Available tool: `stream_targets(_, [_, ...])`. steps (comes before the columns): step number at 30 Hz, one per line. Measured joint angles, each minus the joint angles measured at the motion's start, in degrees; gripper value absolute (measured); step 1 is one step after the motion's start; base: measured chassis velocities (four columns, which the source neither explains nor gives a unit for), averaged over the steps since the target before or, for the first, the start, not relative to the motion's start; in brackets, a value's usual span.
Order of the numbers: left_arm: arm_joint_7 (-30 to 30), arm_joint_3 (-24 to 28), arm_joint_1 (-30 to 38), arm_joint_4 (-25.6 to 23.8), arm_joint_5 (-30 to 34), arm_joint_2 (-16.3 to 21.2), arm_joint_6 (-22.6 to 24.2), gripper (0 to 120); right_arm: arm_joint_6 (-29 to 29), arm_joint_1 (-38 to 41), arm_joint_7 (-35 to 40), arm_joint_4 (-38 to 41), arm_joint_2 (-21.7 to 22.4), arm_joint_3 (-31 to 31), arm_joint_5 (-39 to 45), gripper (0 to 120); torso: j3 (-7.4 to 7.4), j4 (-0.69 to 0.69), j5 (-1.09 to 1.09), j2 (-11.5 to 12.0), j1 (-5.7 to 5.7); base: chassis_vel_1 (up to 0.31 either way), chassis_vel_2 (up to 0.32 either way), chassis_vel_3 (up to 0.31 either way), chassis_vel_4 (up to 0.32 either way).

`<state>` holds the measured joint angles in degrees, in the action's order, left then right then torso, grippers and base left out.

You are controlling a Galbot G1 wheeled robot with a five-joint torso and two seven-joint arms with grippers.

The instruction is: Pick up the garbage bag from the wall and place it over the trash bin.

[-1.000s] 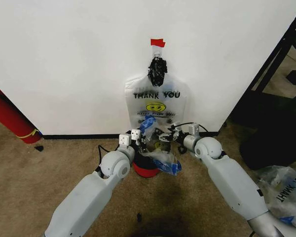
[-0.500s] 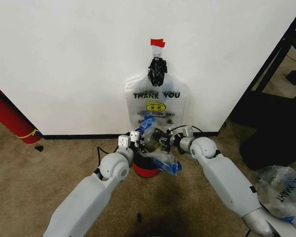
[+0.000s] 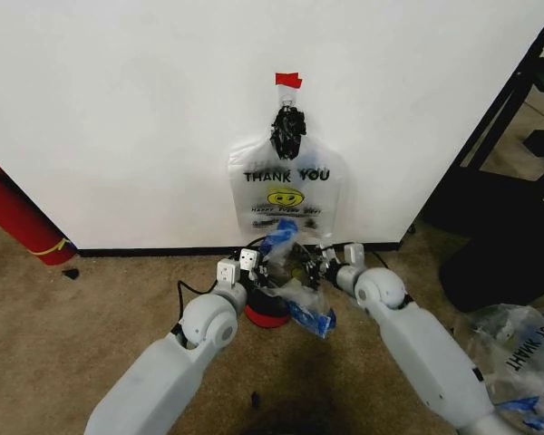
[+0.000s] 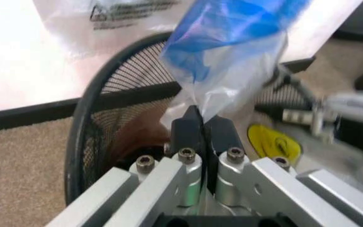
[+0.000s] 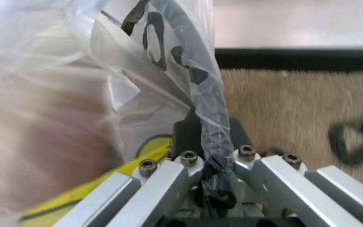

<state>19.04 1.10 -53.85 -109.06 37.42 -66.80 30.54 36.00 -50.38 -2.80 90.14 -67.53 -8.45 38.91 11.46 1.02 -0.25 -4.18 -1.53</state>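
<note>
The garbage bag [image 3: 295, 283], thin translucent plastic with blue patches, is stretched between my two grippers just above the trash bin [image 3: 265, 314]. The bin is red with a black rim and stands on the carpet by the wall [image 3: 145, 118]. My left gripper [image 3: 267, 269] is shut on the bag's blue-tinted edge [image 4: 222, 52], over the bin's black mesh rim [image 4: 85, 132]. My right gripper [image 3: 310, 267] is shut on a twisted strand of the bag [image 5: 197, 90]. The yellow smiley print [image 4: 273, 142] shows between the grippers.
A flat white THANK YOU bag [image 3: 287, 186] hangs on the wall under red tape [image 3: 288, 80]. A long red cylinder [image 3: 18, 217] leans at the left. A black rack [image 3: 517, 109] and a clear lettered bag [image 3: 517, 349] are at the right. Carpet [image 3: 91, 308] lies open on the left.
The right gripper has come down a little with the bag, and it has shifted closer to the bin. The bag now hangs lower over the bin.
</note>
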Motion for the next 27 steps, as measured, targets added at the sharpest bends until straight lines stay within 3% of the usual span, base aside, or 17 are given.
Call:
stream_targets(10, [-2.5,-1.1,-10.7,-10.3,-4.8,1.1,-3.0,0,-10.2,-17.2,7.5,12.3,-2.0,-9.3,3.7,0,0.04,-0.06,0.04,0.0,-0.01,0.0,0.0,0.0,0.0])
stream_targets(17, [-5.8,-3.1,-16.9,-15.4,-9.8,1.8,-4.7,0,-12.2,-25.3,12.7,20.9,-2.5,-14.4,5.8,0,0.02,-0.03,0.03,0.0,-0.01,0.0,0.0,0.0,0.0])
stream_targets(27, [-6.6,-5.0,-20.2,-15.2,-12.2,1.9,-7.4,0,-10.7,-31.4,13.9,28.0,-0.8,-19.0,9.0,0,0.02,-0.03,0.03,0.0,-0.01,0.0,0.0,0.0,0.0])
